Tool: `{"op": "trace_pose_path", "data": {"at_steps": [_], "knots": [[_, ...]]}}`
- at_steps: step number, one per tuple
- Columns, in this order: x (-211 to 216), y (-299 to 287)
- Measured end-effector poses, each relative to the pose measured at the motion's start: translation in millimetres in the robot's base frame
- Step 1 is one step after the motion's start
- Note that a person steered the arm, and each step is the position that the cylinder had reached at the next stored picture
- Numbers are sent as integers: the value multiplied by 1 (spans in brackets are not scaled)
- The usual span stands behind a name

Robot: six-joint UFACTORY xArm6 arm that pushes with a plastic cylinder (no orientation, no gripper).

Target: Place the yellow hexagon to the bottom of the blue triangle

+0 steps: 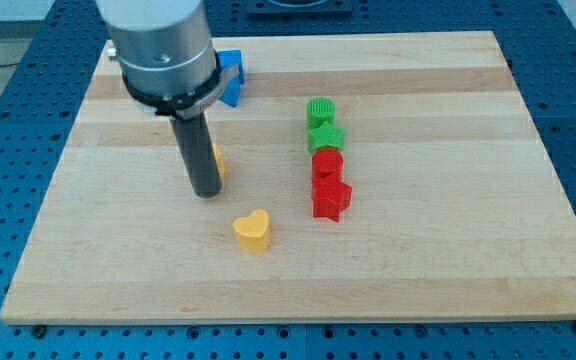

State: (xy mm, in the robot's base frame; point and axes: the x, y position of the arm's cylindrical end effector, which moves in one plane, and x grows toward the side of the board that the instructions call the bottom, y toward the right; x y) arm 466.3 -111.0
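Observation:
My rod comes down from the view's top left and my tip rests on the board. The yellow hexagon is mostly hidden behind the rod, only its right edge showing just right of the rod, above the tip. The blue triangle lies above it near the view's top, partly hidden by the arm's grey body. A second blue block sits just above the triangle, its shape unclear.
A yellow heart lies below and right of my tip. To the right a column runs downward: green cylinder, green star, red cylinder, red star. The wooden board lies on a blue perforated table.

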Motion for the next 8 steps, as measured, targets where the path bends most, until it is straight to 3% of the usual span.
{"op": "trace_pose_path", "data": {"at_steps": [1, 8], "knots": [[-26, 0], [-75, -21]]}}
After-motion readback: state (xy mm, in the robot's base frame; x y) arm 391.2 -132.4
